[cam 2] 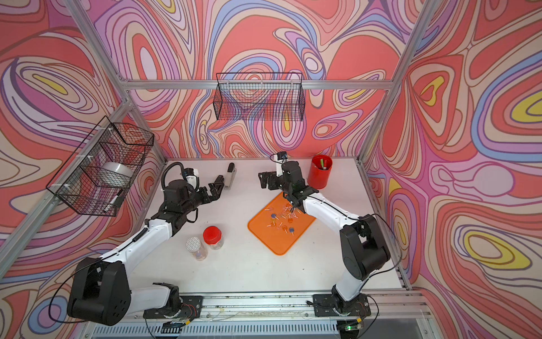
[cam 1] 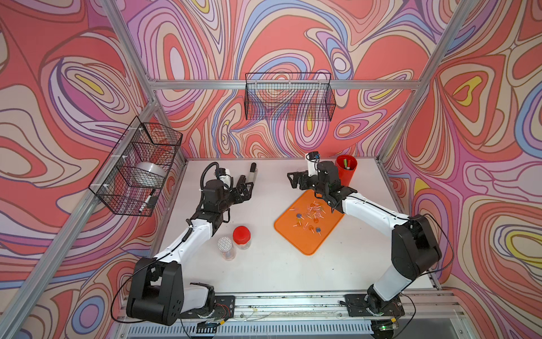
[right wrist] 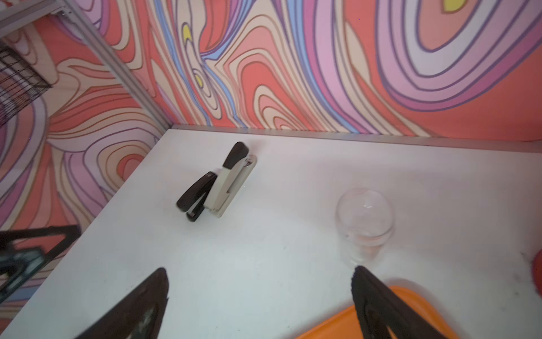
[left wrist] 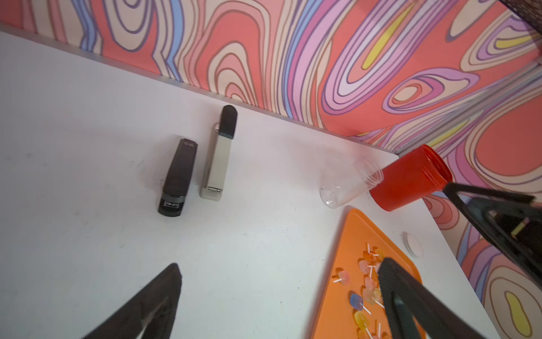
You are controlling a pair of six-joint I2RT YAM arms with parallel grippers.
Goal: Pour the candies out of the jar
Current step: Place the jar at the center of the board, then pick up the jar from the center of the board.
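And the candies (cam 1: 308,215) are out: tiny lollipops with thin pale sticks and flat glossy heads in orange, yellow, pink and blue. They're scattered over the far half of the tray (cam 1: 305,243), a smooth orange plastic slab with rounded corners, lying askew right of the tabletop's middle. The jar (left wrist: 346,189), clear thin plastic with a threaded neck, stands empty and upright near the far edge, left of the red cup (left wrist: 410,179); in both top views the right arm hides it. The right claw (right wrist: 259,269) hangs just past the tray's far corner, ribbed black fingers spread wide, gripping nothing. The left claw (left wrist: 280,264) is just as open and empty, near two staplers (left wrist: 199,167), one black, one beige, by the far edge. A small white lid (left wrist: 412,245) lies flat beside the tray. Toward the near left, a red-capped jar (cam 1: 242,234) and a white-capped jar (cam 1: 225,245) stand upright side by side, contents too small to make out. The pens (cam 1: 346,164) in the cup show only as green tips.
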